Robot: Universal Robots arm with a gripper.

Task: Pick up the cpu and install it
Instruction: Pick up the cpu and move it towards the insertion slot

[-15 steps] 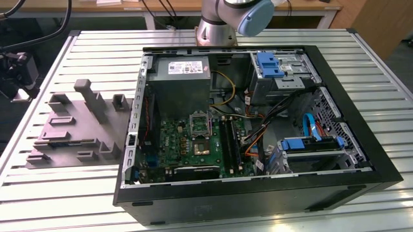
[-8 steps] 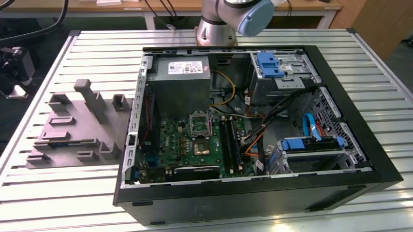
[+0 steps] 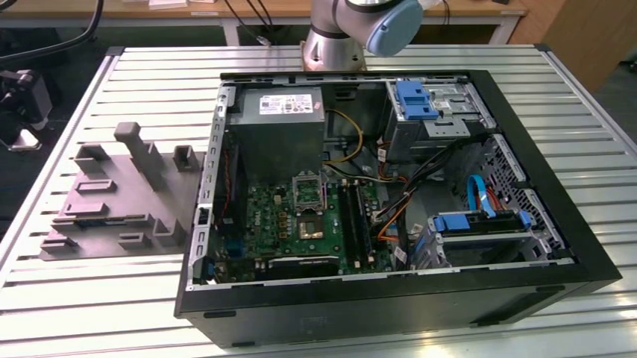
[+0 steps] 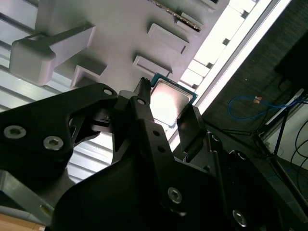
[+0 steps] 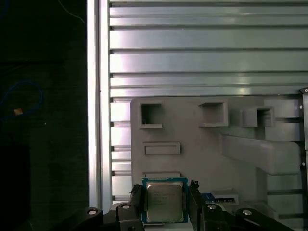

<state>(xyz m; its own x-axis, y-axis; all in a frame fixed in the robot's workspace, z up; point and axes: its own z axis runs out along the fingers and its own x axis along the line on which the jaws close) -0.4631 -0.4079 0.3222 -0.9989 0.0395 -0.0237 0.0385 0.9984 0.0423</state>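
Your pincer [image 5: 165,192] has the cpu [image 5: 164,202] in its grip. In both wrist views its two black fingers [image 5: 194,199] press against opposite edges of the chip, closed only to the chip's width. You see the silver-grey top of the cpu facing the camera, with a thin green border around it.

The cpu [image 4: 169,102] hangs clear above the grey moulded tray [image 5: 202,154], over the part of the tray near the bench's [image 5: 207,53] edge rail. It is just beside a shallow rectangular pocket [image 5: 161,148] in the tray.

In the exterior view the tray [image 3: 110,201] lies on the slatted bench [image 3: 149,74] at the exterior view's left. Beside it is the open computer case [image 3: 398,298]. Inside the case you can see the grey power supply box [image 3: 283,134]. The metal-framed socket bracket [image 3: 309,190] sits just below it on the green board. The base of the arm [image 3: 348,37] stands behind the case.
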